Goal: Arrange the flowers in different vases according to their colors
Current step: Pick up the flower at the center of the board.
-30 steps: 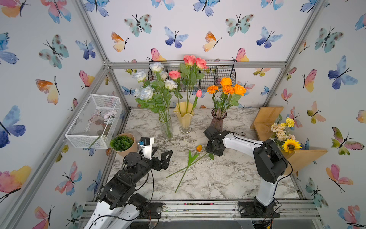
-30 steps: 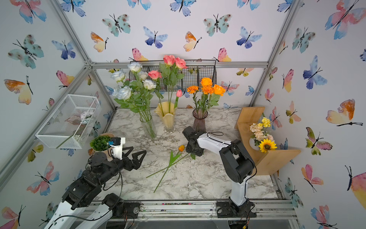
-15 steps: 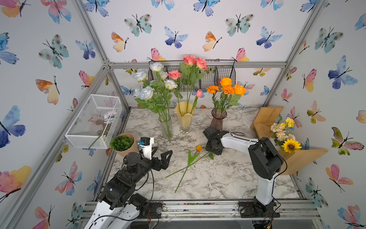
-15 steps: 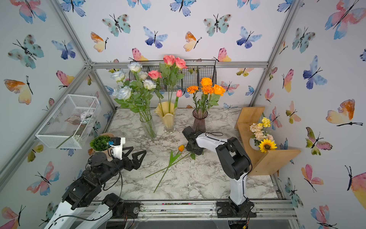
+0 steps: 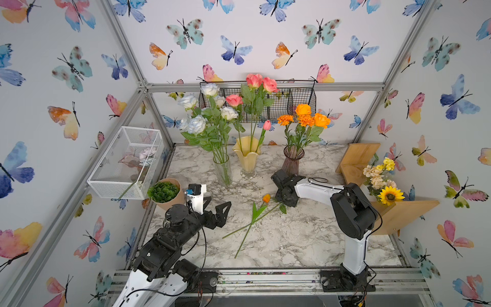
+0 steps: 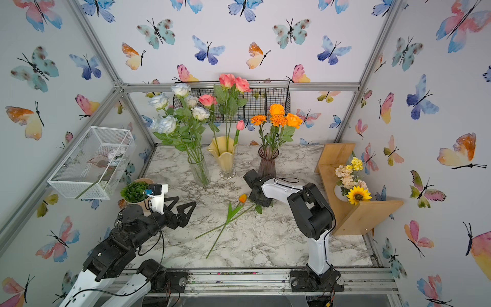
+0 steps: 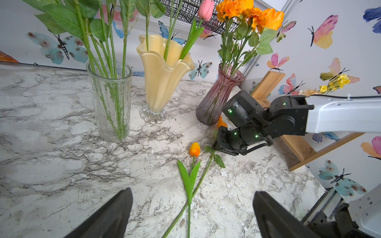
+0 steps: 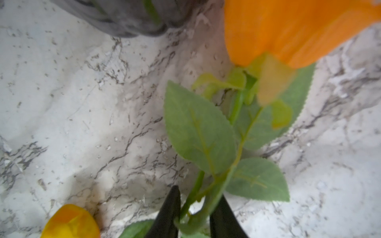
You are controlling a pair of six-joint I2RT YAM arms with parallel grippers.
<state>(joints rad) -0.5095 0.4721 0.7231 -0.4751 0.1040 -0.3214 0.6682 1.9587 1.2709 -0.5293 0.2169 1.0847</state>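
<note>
Three vases stand at the back in both top views: the clear glass vase (image 5: 222,170) with white roses (image 5: 196,123), the yellow vase (image 5: 247,159) with pink roses (image 5: 255,79), and the purple vase (image 5: 291,162) with orange flowers (image 5: 305,118). Two flowers lie crossed on the marble. One is an orange tulip (image 5: 266,198). The other is an orange rose (image 8: 288,31), whose stem (image 8: 192,195) and a leaf sit between the jaws of my right gripper (image 8: 198,191). The right gripper (image 5: 285,198) is low on the table and hides the rose head from above. My left gripper (image 5: 216,210) hovers open, short of the stems.
A tan pot with a green succulent (image 5: 164,192) stands by the left arm. A white wire basket (image 5: 127,162) hangs on the left wall and a black wire basket (image 5: 265,101) on the back wall. A wooden shelf (image 5: 398,212) at the right holds a sunflower bouquet (image 5: 382,183).
My right gripper's jaws have closed in on the rose stem, and its elbow has shifted a little towards the middle. The left arm and the flowers on the table have not moved.
</note>
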